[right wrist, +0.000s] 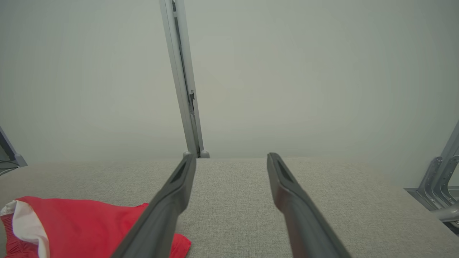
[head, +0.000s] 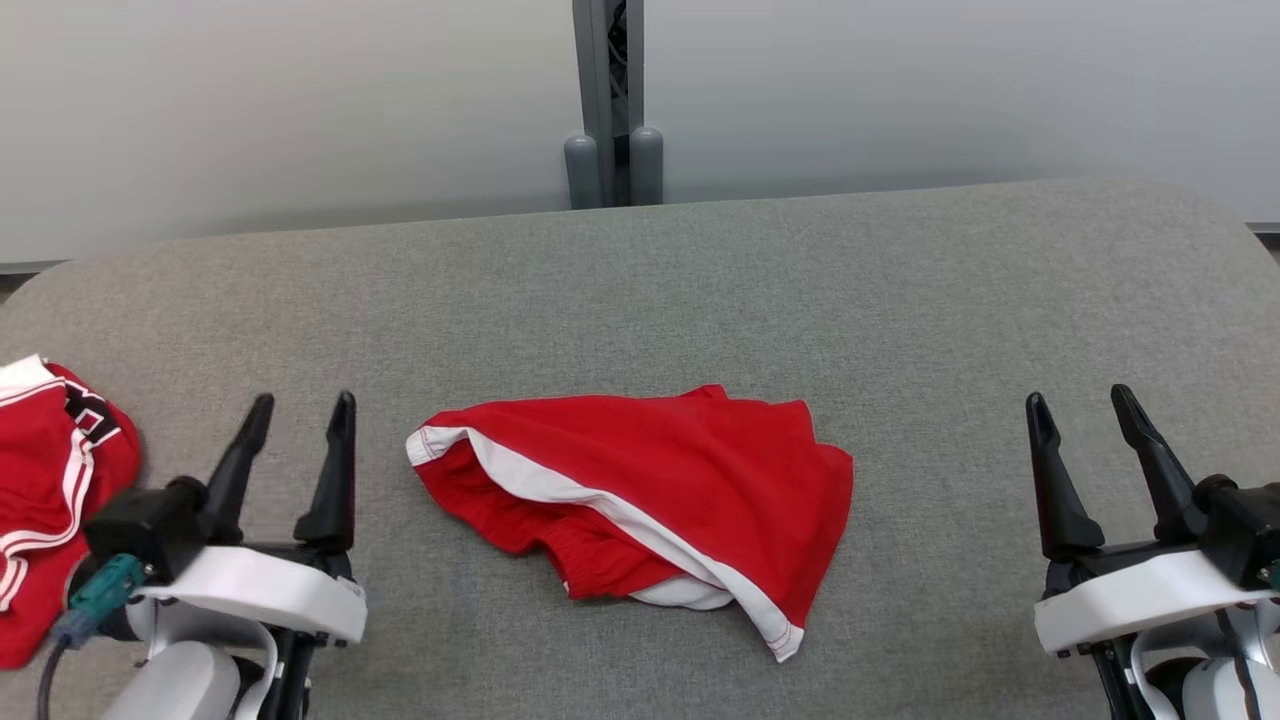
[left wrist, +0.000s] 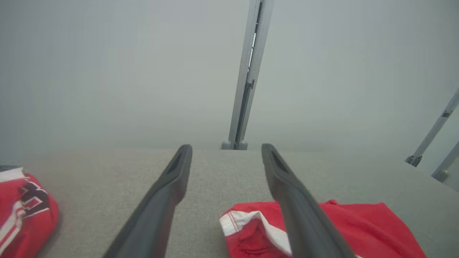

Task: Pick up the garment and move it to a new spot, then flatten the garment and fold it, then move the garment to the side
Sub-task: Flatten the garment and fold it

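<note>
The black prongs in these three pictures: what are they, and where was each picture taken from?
They are the fingers of a two-armed robot's grippers, its hands. The wide picture comes from a camera on its head, looking down: the left gripper at lower left, the right gripper at lower right. The other two come from cameras on each wrist, looking along that arm's own fingers. On the grey padded table lie red shorts with white trim and a second red garment at the far left. Both grippers are open and hold nothing.

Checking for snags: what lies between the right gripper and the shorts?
Nothing: the table between the right gripper and the shorts is bare, in the head view.
</note>
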